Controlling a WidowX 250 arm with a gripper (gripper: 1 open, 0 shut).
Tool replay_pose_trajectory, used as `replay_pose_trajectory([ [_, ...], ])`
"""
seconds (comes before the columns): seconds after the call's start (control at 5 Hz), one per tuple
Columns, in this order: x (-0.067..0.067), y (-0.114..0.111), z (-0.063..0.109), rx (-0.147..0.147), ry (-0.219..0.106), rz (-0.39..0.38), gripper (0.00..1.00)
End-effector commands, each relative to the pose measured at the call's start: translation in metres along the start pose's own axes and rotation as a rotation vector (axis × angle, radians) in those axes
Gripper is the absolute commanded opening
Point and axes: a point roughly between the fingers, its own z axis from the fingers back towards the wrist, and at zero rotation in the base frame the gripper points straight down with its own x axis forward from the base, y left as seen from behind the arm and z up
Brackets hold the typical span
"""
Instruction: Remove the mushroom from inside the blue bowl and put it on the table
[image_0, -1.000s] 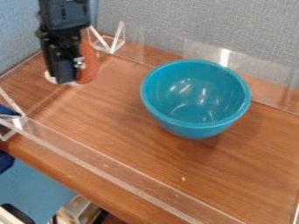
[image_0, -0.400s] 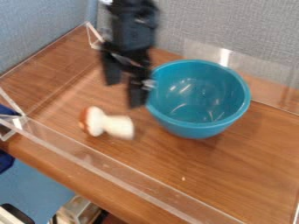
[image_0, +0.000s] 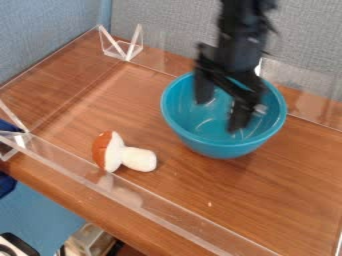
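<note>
The mushroom (image_0: 123, 153) lies on its side on the table (image_0: 80, 105), near the front clear wall, reddish-brown cap to the left and cream stem to the right. The teal-blue bowl (image_0: 214, 148) stands to its right and looks to hold nothing. My gripper (image_0: 223, 102) hangs pointing down over the bowl's opening, open, with its dark fingers (image_0: 203, 86) spread apart inside the rim and nothing between them. It is well apart from the mushroom.
Low clear acrylic walls (image_0: 160, 205) edge the tabletop on all sides, with clear triangular brackets (image_0: 127, 45) at the back left corner. Bare wood shows to the left of the bowl and in front of it.
My gripper has travelled from the back left corner to the right, over the bowl, and has opened. The mushroom left its fingers and now lies on the table.
</note>
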Motion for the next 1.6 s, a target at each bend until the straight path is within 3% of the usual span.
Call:
replay_pose_trajectory([
  [0.0, 0.013, 0.002, 0.004, 0.017, -0.055, -0.008, 1.0],
  [0.2, 0.016, 0.004, -0.007, 0.014, -0.051, -0.025, 1.0],
  [0.8, -0.011, 0.024, -0.011, -0.002, -0.044, 0.198, 1.0],
  [1.2, -0.012, 0.049, -0.018, 0.0, -0.054, 0.171, 1.0],
  [1.4, -0.005, 0.052, -0.031, -0.001, -0.055, 0.175, 1.0],
])
